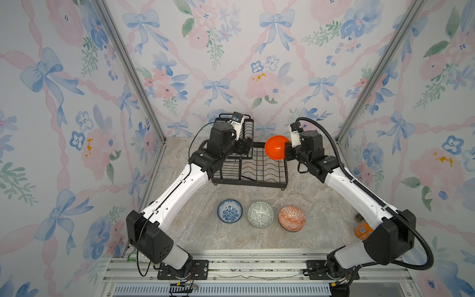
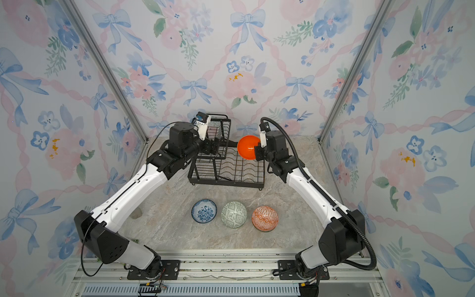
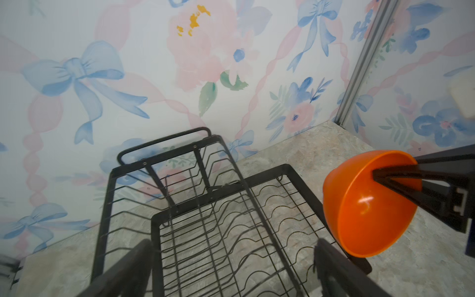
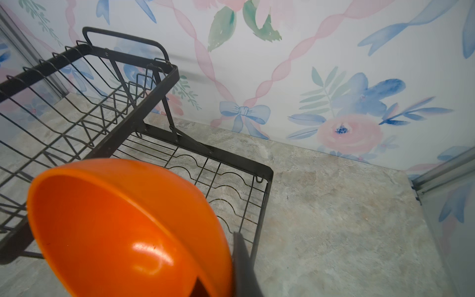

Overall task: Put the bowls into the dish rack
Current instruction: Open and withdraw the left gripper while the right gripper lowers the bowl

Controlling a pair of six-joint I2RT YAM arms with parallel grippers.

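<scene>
One shiny orange round bowl [image 1: 276, 147] looks light but slippery, so the right pincer [image 1: 286, 148] pinches its rim tight; the left pincer [image 3: 232, 257] is wide open.

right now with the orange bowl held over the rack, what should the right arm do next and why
Probably lower the orange bowl a little toward the wavy slots of the dish rack. The right jaws are shut on its rim, it hangs tilted above the lower tray's far right corner, and the wires beneath look bare.
</scene>
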